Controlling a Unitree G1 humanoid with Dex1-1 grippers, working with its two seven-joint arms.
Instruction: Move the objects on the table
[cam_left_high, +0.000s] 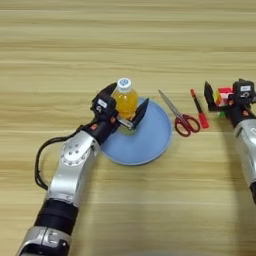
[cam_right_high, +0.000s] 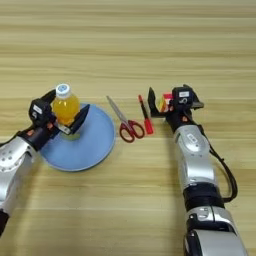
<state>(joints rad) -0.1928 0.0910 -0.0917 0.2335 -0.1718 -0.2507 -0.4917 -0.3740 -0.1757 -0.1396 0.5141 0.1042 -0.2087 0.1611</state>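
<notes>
Orange-juice bottle (cam_left_high: 125, 100), white-capped, between open left gripper (cam_left_high: 124, 111) jaws; open right gripper (cam_right_high: 161, 104) jaws surround the cube (cam_right_high: 164, 102).

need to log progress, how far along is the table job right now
Nothing can be confirmed as finished from here. The open left claw straddles the juice bottle, which stands upright over the blue plate; whether it is lifted is unclear. The right claw is around the puzzle cube. Left: the scissors and the pen lie untouched on the table between both arms.
</notes>
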